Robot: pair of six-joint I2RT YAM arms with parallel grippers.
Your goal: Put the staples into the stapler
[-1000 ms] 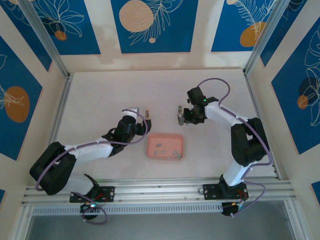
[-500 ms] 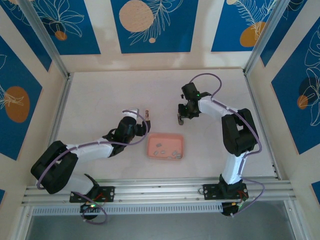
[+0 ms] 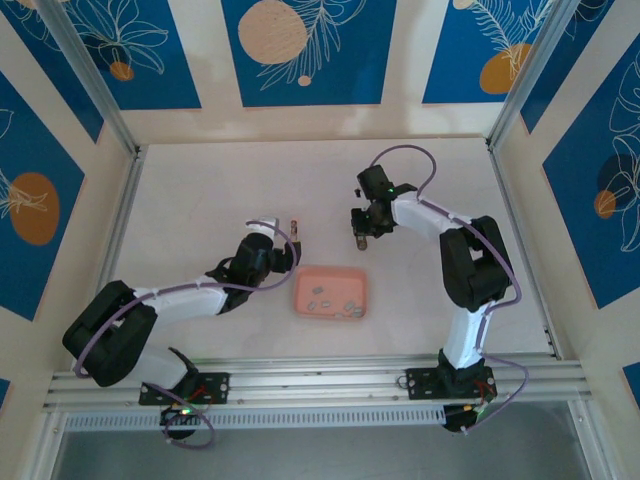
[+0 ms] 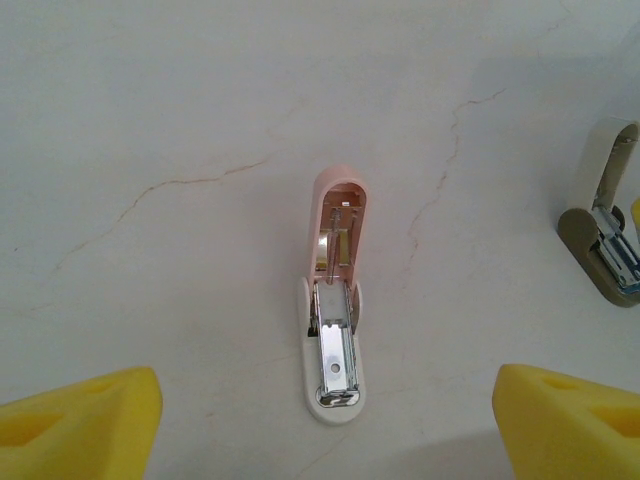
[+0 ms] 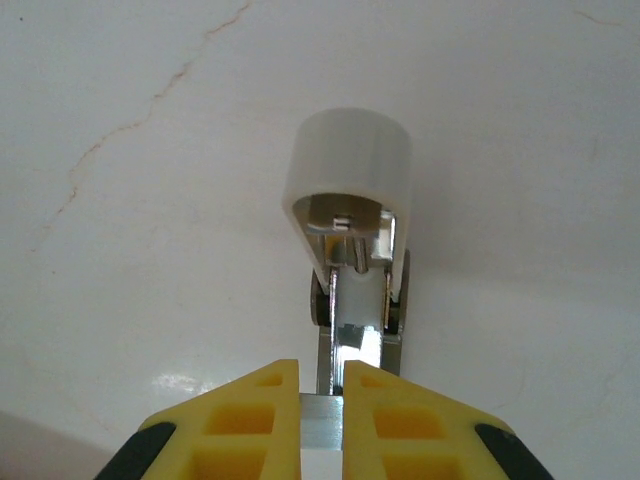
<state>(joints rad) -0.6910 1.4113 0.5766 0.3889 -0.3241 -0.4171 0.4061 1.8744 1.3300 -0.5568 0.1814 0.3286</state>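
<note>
Right wrist: fingers [image 5: 262, 420] pinch strip of staples

Right arm [image 3: 440, 225]: has been swung leftward across the table. The white forearm is now stretched in a longer, flatter line toward the far left.
Elbow [image 3: 472, 262]: has been drawn in to the left, away from the right-hand rail. The upper link is now stood more nearly upright above the base.
Right gripper [image 3: 362, 230]: has been brought from the right side of the white stapler [image 3: 361, 240] to just above it. The wrist has been turned so that the fingers are pointed more toward the near edge.
Cable [image 3: 400, 152]: the loop has been carried left and farther back, and is now arched over the wrist.
</note>
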